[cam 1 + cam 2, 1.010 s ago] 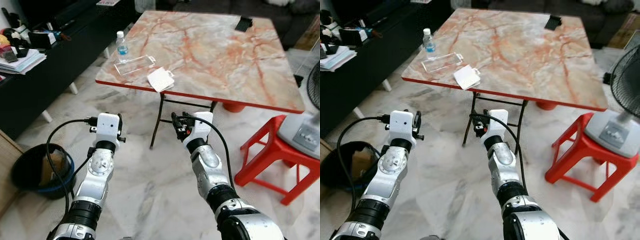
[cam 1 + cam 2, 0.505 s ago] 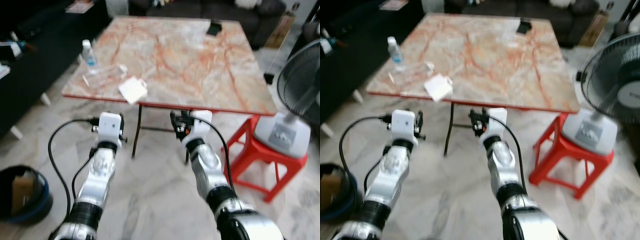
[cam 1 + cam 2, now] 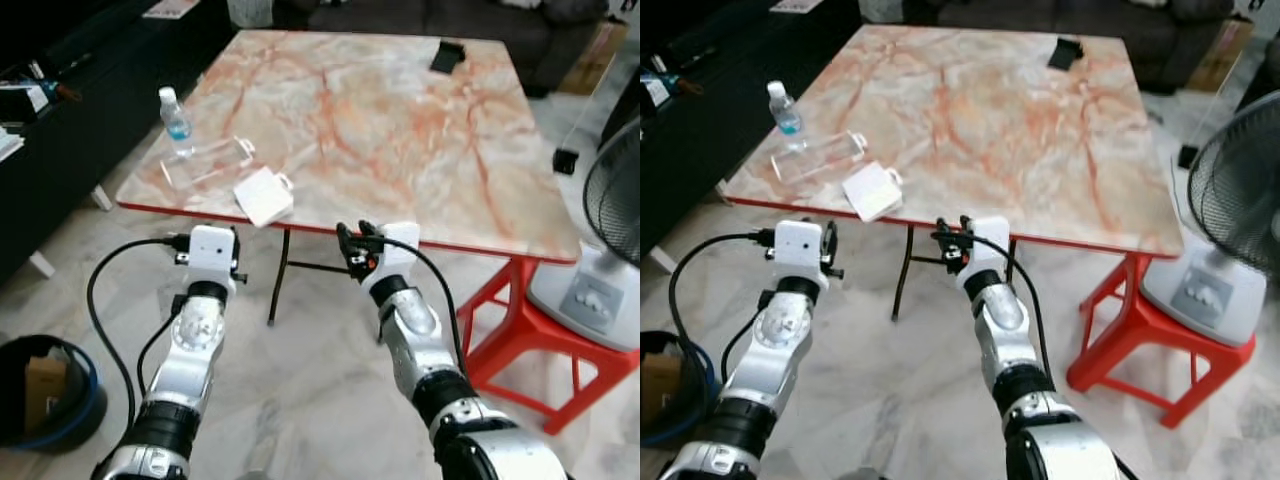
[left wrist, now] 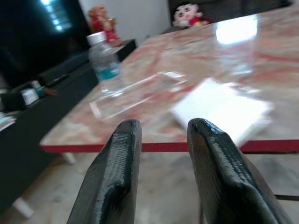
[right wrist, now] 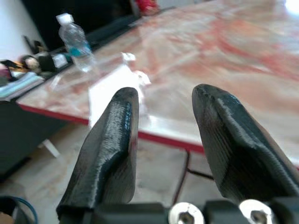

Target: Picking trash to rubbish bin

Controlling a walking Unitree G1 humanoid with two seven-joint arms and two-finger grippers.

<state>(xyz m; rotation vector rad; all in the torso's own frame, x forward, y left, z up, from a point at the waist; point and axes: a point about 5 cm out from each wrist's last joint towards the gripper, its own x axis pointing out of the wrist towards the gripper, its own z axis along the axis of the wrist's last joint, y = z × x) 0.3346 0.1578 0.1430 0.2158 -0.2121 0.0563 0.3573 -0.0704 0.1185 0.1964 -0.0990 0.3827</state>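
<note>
On the near left corner of the marble table (image 3: 400, 110) lie a white flat packet (image 3: 263, 196), one corner at the red edge, a clear plastic box (image 3: 208, 165) and a small water bottle (image 3: 174, 112). My left gripper (image 4: 161, 128) is open and empty, held a little above and just short of the table edge, facing the packet (image 4: 224, 109). The right gripper (image 5: 166, 95) is open and empty too, a little to the right at the same height, near the edge (image 3: 352, 245). A black rubbish bin (image 3: 40, 395) with a blue rim stands on the floor at my far left.
A red plastic stool (image 3: 530, 320) carries a standing fan (image 3: 615, 200) on the right. A long black cabinet (image 3: 80, 110) runs along the left. A small black object (image 3: 447, 56) lies at the table's far side. The table's thin metal legs (image 3: 280, 280) stand ahead.
The head view has swung right and back, and the table now sits closer. Both arms keep the same raised pose with fingers still open.
</note>
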